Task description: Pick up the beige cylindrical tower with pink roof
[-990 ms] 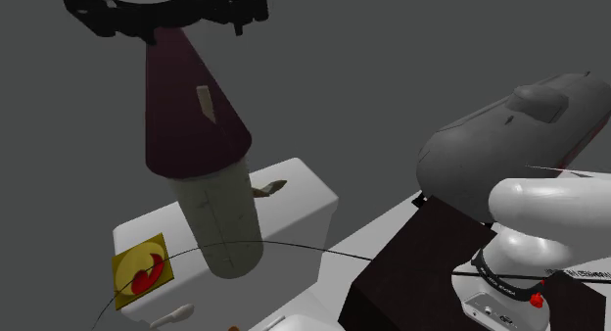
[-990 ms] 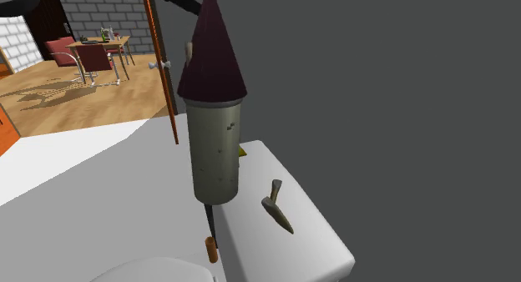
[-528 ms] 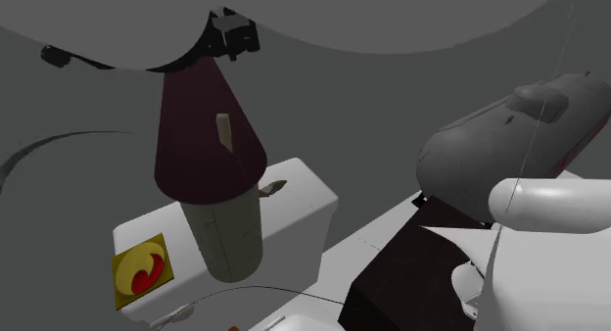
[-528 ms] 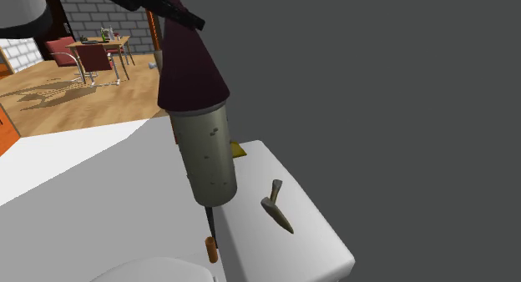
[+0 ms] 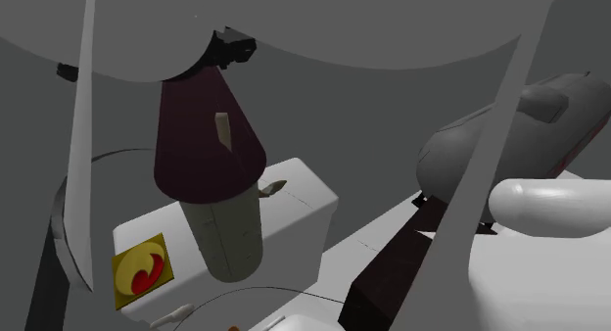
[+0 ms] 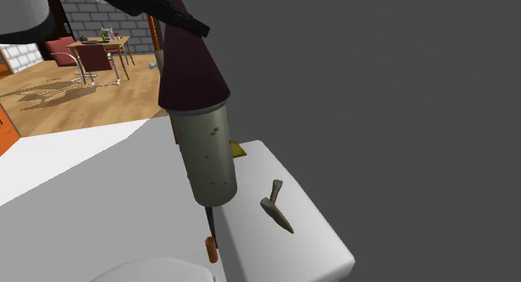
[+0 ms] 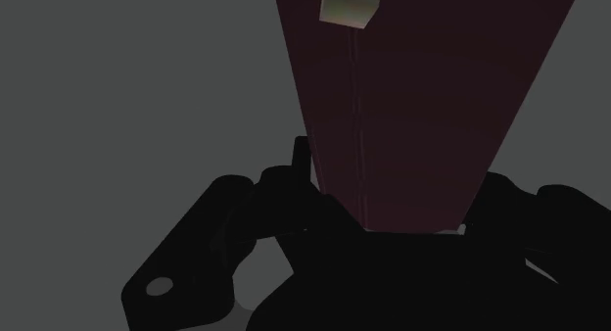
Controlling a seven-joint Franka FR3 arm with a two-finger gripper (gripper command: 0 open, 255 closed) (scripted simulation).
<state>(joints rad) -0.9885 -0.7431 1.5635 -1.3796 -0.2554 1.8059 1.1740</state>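
pincer [image 7: 399,207] clamped on the roof tip of the tower [image 6: 209,155]. roof is a dark maroon cone, not pink, with a small beige tab; body is a speckled beige cylinder. hangs tilted, centre-left of the second exterior view, by the white box [image 6: 292,239].

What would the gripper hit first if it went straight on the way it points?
The tower itself: the gripper is shut on its dark roof, pointing along it. Beyond the tower's base, probably the white block below, though depth is unclear.
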